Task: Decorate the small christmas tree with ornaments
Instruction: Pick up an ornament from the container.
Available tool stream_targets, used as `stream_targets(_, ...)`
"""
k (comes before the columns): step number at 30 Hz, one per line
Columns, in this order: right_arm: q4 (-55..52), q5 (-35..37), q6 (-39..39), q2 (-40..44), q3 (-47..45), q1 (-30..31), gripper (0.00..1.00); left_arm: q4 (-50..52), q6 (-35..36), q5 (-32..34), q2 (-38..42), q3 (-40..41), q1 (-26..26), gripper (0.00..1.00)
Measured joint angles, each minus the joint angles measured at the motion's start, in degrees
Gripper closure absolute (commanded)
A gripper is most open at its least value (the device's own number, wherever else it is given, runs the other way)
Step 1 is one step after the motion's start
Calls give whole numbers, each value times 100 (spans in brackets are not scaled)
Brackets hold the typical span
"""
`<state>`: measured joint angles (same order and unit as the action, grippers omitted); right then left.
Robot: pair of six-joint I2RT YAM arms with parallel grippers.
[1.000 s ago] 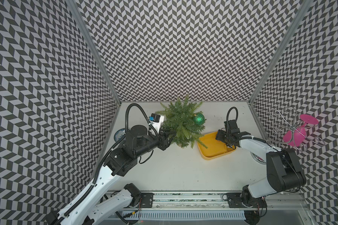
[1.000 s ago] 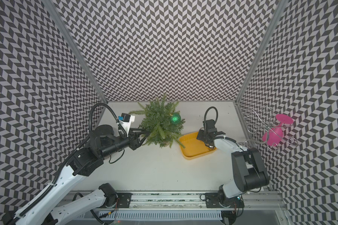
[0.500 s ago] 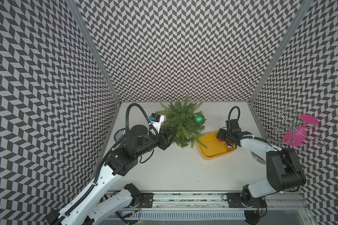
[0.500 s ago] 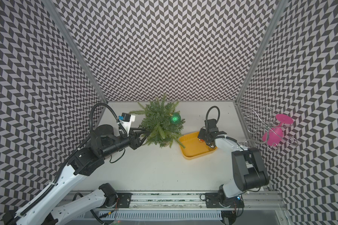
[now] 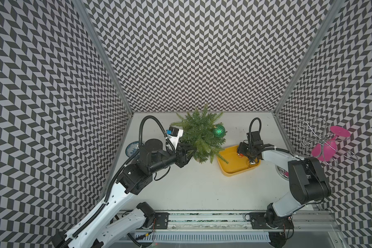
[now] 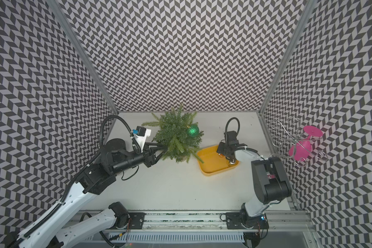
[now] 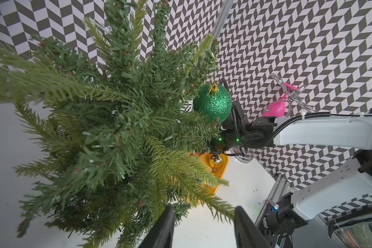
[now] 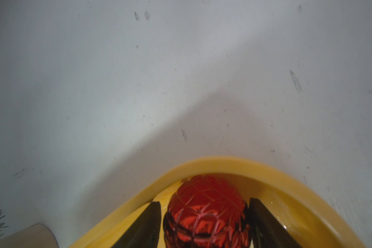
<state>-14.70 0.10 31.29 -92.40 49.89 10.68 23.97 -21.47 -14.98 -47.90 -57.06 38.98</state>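
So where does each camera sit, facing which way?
Top views: high in front, looking down on the table; left arm, right arm.
Left wrist: faces the small christmas tree past the open left gripper; right arm beyond.
Right wrist: faces the yellow tray; right gripper flanks the red ornament.
Shared: both top views and left wrist show the green ornament.

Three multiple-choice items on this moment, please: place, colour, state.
1. Where is the green ornament? A in the tray; B hanging on the small christmas tree; C on the table.
2. Which colour of ornament sits between the right pincer's jaws? A gold; B green; C red.
3. How does the left pincer stand? A jaws apart; B shut on a bauble; C shut on the tray.
Answers: B, it hangs among the branches; C, the red ornament sits there; A, table shows between its fingers.
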Motion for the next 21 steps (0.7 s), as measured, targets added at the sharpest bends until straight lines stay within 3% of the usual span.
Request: stream_targets(21, -22, -278, -17, 195, -2, -11, 42, -42, 0, 13, 2, 0, 0, 52)
